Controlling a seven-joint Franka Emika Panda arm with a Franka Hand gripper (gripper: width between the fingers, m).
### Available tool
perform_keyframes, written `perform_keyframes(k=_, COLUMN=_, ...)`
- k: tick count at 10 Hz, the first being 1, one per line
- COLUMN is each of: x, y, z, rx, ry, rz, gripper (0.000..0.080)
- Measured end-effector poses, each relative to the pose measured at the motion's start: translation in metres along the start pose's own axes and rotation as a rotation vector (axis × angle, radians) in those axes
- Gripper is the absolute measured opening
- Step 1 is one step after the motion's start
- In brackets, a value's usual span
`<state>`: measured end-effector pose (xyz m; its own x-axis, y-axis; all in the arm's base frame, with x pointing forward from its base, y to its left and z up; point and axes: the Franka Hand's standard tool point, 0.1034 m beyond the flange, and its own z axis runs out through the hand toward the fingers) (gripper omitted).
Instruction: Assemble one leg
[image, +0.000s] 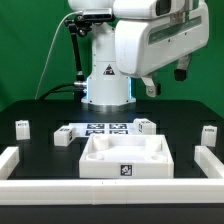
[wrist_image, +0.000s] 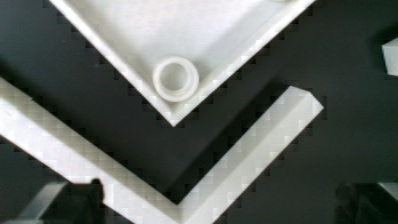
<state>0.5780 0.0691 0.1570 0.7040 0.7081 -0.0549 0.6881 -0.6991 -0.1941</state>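
**All four legs loose on the table; gripper spread and empty**

Exterior view: the Panda arm (image: 150, 40) is raised above the exterior view's right half of the black table (image: 40, 150), touching no part.

- The white tray-like piece (image: 125, 158) lies near the middle of the front edge, with a square tag on its front wall.
- The marker board (image: 105, 128) lies flat just behind the tray.
- The left-edge leg (image: 22, 126) stands near the left edge, showing a dark tag.
- The inner-left leg (image: 62, 138) is at the marker board's left end, close to the tray's back left corner. Its tag is not legible.
- The inner-right leg (image: 146, 125) is at the marker board's right end.
- The right-edge leg (image: 208, 133) stands near the right edge, well apart from the tray.
- No leg is joined to the tray.
- A white rail (image: 10, 160) runs along the left, right and front edges.

Wrist view: the camera looks down on one tray corner with a round ringed hole (wrist_image: 175, 77).

- Two white bars (wrist_image: 249, 150) meet in a V just beside that corner, with black table between.
- The gripper (wrist_image: 214, 198) is spread: its dark, blurred fingers (wrist_image: 63, 200) sit far apart with nothing pinched between them.
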Motion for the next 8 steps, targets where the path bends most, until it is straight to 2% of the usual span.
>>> perform_keyframes(k=6, x=-0.002, y=0.000, z=0.002, rx=0.004, ry=0.001, rz=0.000, gripper=0.0650)
perform_keyframes(k=8, x=-0.020, y=-0.001, z=0.011, rx=-0.026, ry=0.037, rz=-0.091, gripper=0.0650)
